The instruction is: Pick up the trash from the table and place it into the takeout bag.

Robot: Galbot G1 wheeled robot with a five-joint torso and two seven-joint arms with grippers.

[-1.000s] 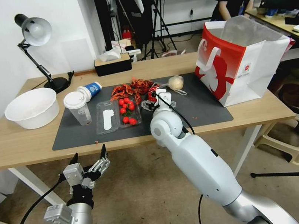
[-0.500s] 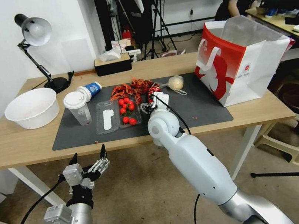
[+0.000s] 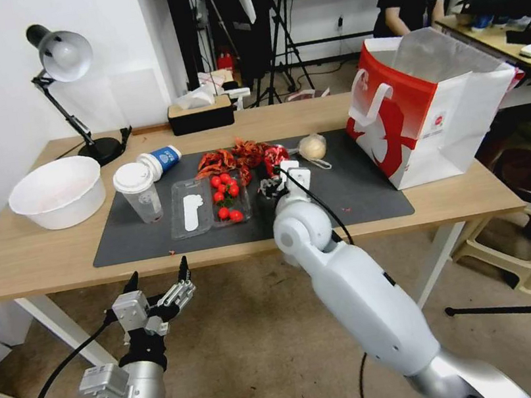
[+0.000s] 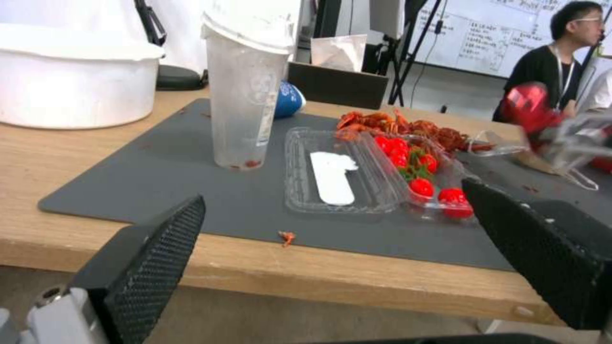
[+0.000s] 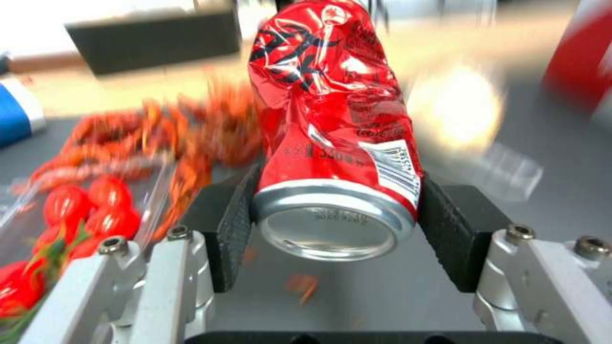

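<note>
Change: right arm has swung a little toward the bag side since a moment ago, and the can now sits clear of the mat.
Right gripper [image 5: 334,224]: fingers [image 5: 234,224] closed on the crushed red can [image 5: 332,110], gripping near its base, above the middle of the counter [image 3: 35,260].
Left gripper [image 3: 159,288]: spread wide, holding nothing, parked in front of the counter's near edge.
Bag [image 3: 431,107]: stands open at the counter's right end, well apart from the can.
Slip risk: dented, smooth metal held at one end may twist or slide out during the swing.
Bag risk: can or wrist could catch the rim or handle and tip the light bag.
Spill risk: a low carry could sweep the red food scraps [image 3: 236,157] or the tomato tray [image 3: 210,204].
</note>
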